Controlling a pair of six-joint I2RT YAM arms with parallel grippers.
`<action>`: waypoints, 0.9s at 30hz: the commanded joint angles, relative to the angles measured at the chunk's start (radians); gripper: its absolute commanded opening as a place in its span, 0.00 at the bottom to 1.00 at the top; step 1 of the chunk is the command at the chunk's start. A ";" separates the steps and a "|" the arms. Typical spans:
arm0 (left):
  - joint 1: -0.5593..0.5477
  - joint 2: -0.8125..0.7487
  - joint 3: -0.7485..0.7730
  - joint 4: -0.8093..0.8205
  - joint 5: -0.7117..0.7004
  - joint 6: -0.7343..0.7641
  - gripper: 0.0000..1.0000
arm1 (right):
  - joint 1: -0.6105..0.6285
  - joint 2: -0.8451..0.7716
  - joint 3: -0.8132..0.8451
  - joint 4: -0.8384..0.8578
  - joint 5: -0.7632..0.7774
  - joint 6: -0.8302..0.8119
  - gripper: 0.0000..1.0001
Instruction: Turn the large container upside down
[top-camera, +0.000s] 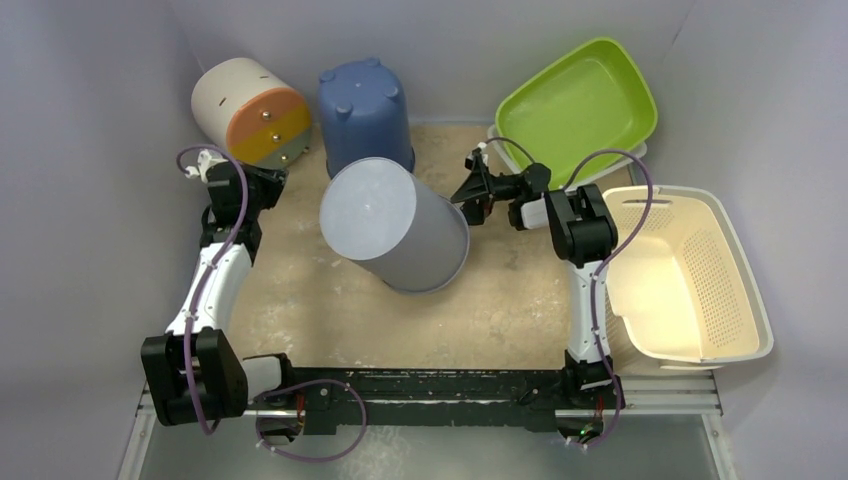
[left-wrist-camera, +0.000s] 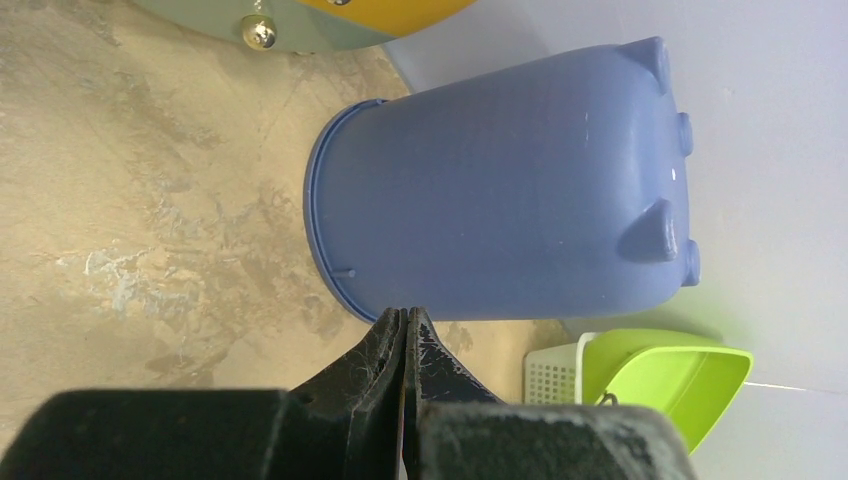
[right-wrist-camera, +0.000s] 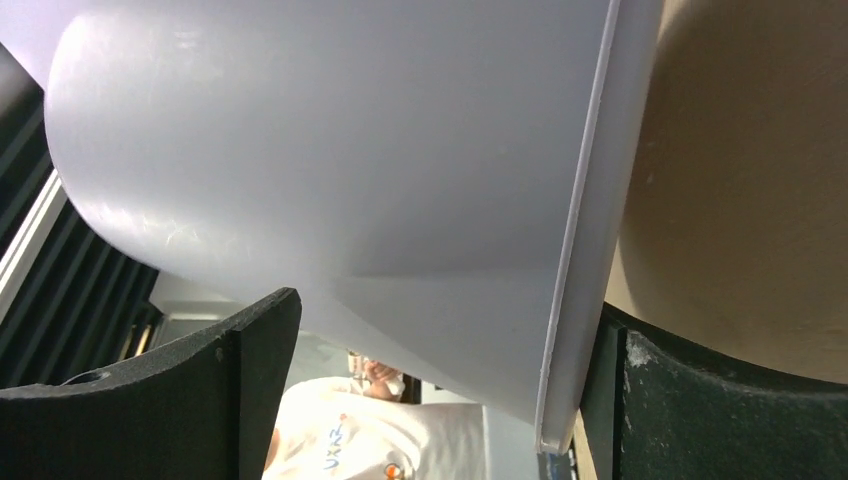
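Large pale-grey plastic container (top-camera: 393, 222): tilted, base uppermost, mid sandy bench (top-camera: 500, 300). Right pincer (top-camera: 471, 189): spread, straddling its rim, one finger touching. Left pincer (left-wrist-camera: 405, 330): clenched, empty, near blue plastic tub (left-wrist-camera: 500, 190).

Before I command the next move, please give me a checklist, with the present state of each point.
1. Container fully upside down: not ok. It leans, with its base raised.
2. Right gripper clamped on the rim: not ok. The jaws stand wide, and the rim lies beside one finger.
3. Left gripper out of the way: ok. It is shut, empty and apart from the container.
4. Gap between container and bucket: cannot tell. They overlap in the top view.
5. Bare table on the near side to set the container down: ok.
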 joint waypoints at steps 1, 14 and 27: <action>-0.003 0.012 0.071 0.011 0.004 0.044 0.00 | -0.059 0.089 0.128 0.420 -0.042 0.042 1.00; -0.003 0.056 0.084 -0.015 0.005 0.078 0.00 | -0.147 0.301 0.493 0.407 -0.013 0.098 1.00; -0.003 0.146 0.106 0.017 0.014 0.109 0.00 | -0.142 0.395 0.994 -0.331 0.059 -0.479 1.00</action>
